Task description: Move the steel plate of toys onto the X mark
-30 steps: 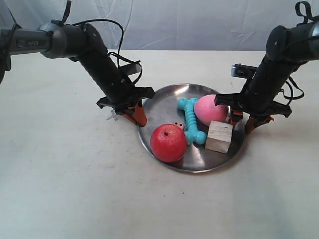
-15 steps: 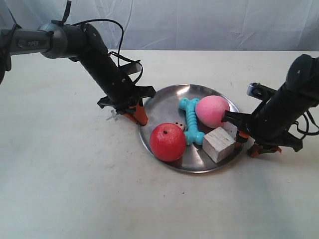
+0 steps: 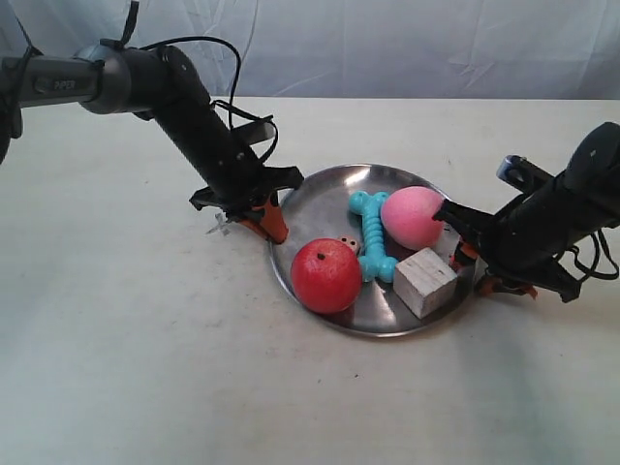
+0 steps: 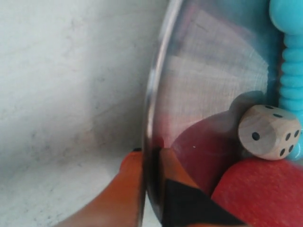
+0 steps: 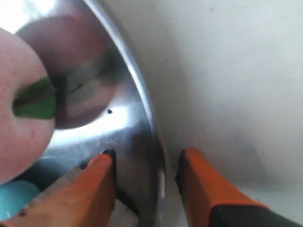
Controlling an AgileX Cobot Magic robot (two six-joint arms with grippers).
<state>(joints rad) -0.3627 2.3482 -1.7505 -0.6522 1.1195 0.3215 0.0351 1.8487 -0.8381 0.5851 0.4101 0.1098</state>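
The steel plate lies on the white table, holding a red apple ball, pink peach ball, turquoise bone, wooden cube and small dice. My left gripper is the one at the exterior view's left. It is shut on the plate's rim, one orange finger each side, near the dice and apple. My right gripper is open, its fingers straddling the opposite rim beside the peach. A thin grey crossed mark, seemingly the X mark, lies by the left gripper.
Pale table surface spreads around the plate on all sides. A white cloth backdrop hangs behind the table's far edge. Black cables trail from both arms.
The right arm has moved a little toward the table's front and turned, with its open fingers around the plate's rim. The wooden cube has turned and shifted slightly. The left gripper has held still.
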